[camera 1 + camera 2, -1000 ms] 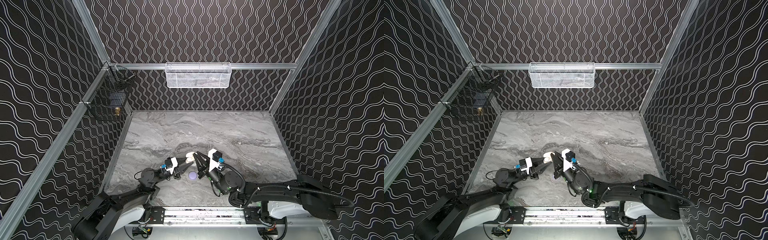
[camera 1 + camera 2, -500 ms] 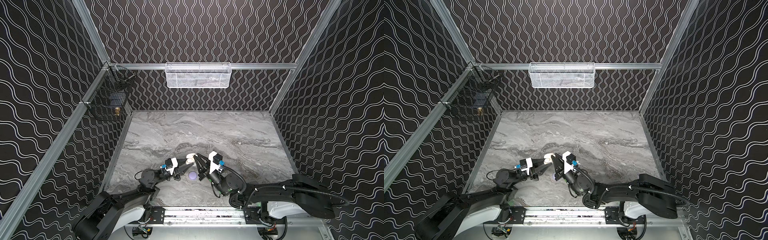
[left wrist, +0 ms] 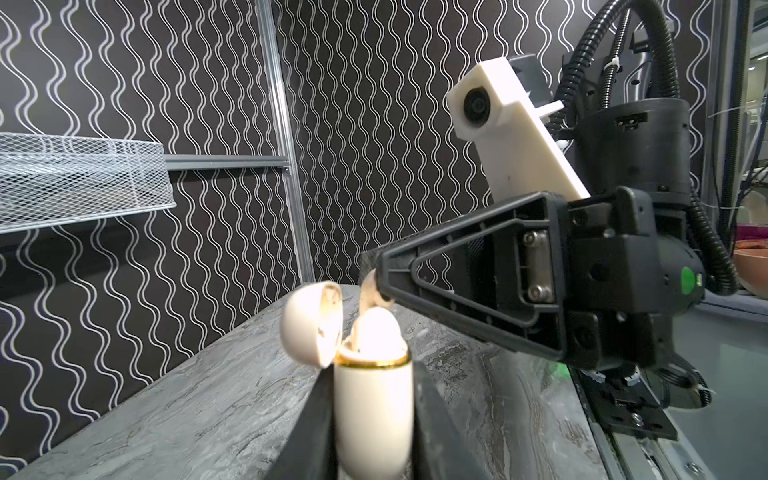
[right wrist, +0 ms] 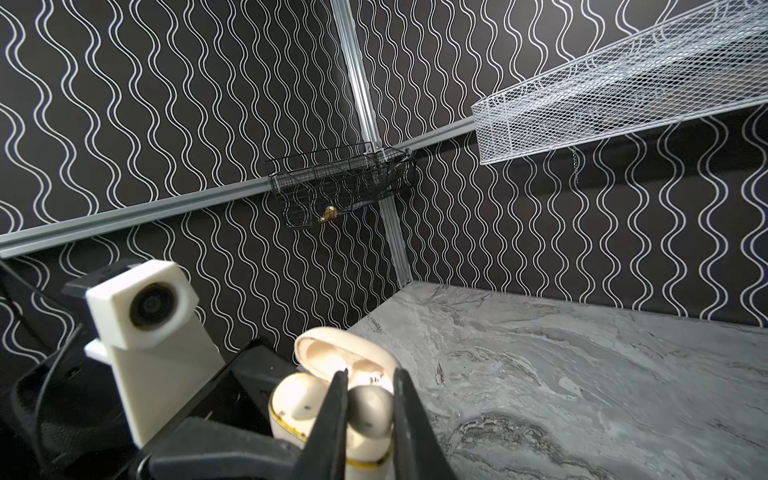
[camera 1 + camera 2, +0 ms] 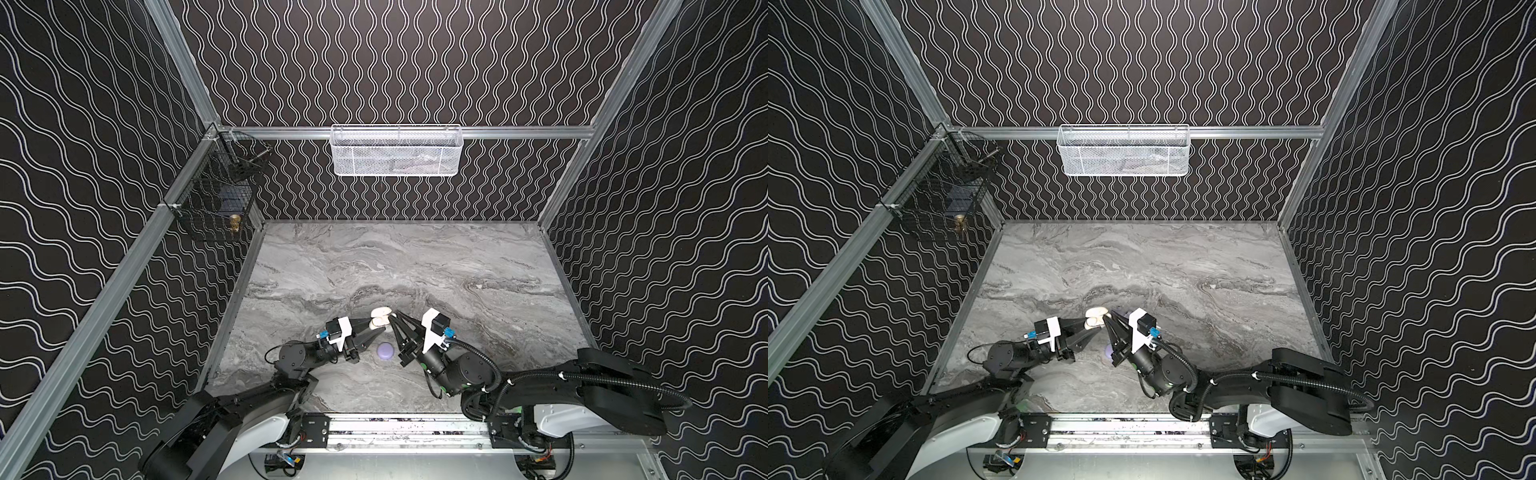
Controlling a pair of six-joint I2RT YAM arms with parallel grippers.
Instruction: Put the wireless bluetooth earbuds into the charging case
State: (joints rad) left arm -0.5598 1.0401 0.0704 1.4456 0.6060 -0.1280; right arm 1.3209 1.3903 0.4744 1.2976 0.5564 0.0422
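Note:
A cream charging case with its lid swung open is held off the table, my left gripper shut on its body. My right gripper comes in from the right and is shut on a cream earbud. That earbud sits right at the case's open mouth; how deep it sits cannot be told. Another earbud rests in the neighbouring socket of the case.
A lavender puck-like case lies shut on the marble table, just below both grippers. A white mesh basket hangs on the back wall and a black wire basket on the left wall.
My right gripper with the earbud has shifted slightly towards the front edge, closer onto the case. The left gripper and the case stay where they were.

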